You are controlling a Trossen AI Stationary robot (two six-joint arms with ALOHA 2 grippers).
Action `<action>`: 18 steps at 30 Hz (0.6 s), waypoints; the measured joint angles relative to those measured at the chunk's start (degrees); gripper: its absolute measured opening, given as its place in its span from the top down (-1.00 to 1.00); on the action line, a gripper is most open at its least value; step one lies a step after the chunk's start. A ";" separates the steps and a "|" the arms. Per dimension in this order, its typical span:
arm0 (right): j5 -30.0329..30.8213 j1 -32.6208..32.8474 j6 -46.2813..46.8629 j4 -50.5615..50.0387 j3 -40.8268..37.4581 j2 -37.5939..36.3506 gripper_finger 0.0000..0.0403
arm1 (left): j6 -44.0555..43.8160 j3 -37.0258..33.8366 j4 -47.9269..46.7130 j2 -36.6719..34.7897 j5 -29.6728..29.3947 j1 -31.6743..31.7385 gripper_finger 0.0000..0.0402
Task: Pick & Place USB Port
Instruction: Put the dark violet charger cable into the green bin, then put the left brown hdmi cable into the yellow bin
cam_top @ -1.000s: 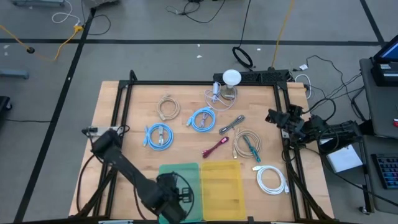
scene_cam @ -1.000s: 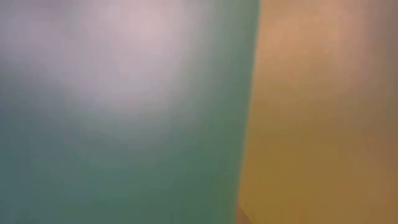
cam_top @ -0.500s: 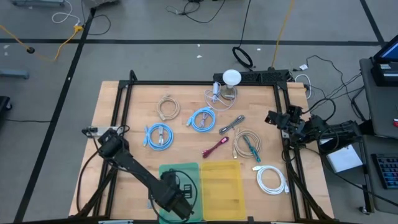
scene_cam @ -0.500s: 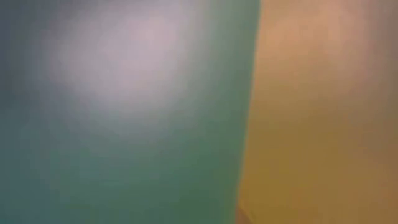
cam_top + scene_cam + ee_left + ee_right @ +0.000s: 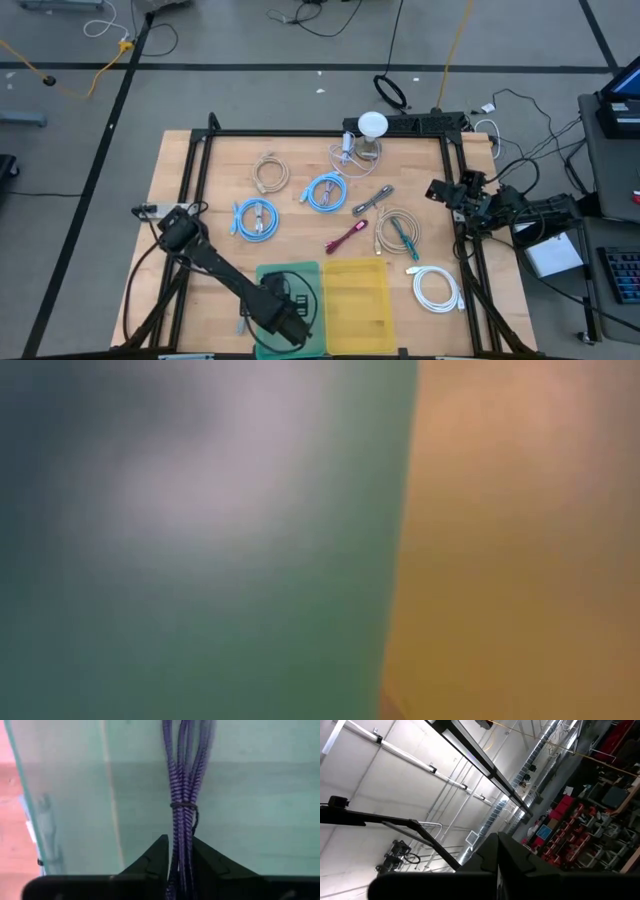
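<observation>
My left gripper [image 5: 285, 318] stands over the green bin [image 5: 290, 272] at the table's near edge, pointing down into it. It is opening around a purple braided USB cable bundle [image 5: 184, 775], which a dark tie [image 5: 183, 806] binds. In the high view the arm hides the cable. My right gripper [image 5: 440, 188] waits at the table's right edge, shut and tipped upward, holding nothing [image 5: 497, 845]. My left gripper is letting go of the purple cable bundle between its two fingers, just behind the dark tie [image 5: 181, 827]. The fingers come from above, pointing down, and the strands run straight on below them along the fingers' line toward the green bin's floor. Whether the far end rests there I cannot tell.
A yellow bin [image 5: 355, 295] adjoins the green one; both walls fill the low view [image 5: 200, 560]. On the table lie two blue coils [image 5: 256, 218] [image 5: 326, 191], a beige coil [image 5: 269, 172], a white coil [image 5: 436, 288], a magenta cable [image 5: 347, 237] and more cables near the centre.
My left gripper has sunk toward the green bin and shifted a little toward the table's right edge, still pointing down.
</observation>
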 joint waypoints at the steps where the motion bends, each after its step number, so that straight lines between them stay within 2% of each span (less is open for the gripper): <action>1: 0.01 0.00 0.00 -0.02 0.00 0.00 1.00 | 0.62 0.00 0.02 -0.01 0.27 0.28 0.61; 8: -0.38 0.00 0.00 -0.02 0.00 0.00 1.00 | 4.08 -0.07 -1.53 -0.52 2.63 1.68 0.41; 12: -3.72 -0.02 -0.14 0.02 0.00 0.00 1.00 | 6.05 0.00 -3.90 -3.21 2.30 2.12 0.31; 15: -6.46 -0.02 -1.14 0.16 0.00 0.04 1.00 | 8.10 0.02 -4.04 -6.78 -1.61 2.40 0.27; 18: -7.97 0.00 -1.32 0.43 0.00 0.08 0.99 | 12.36 0.02 -1.84 -11.30 -8.34 2.66 0.26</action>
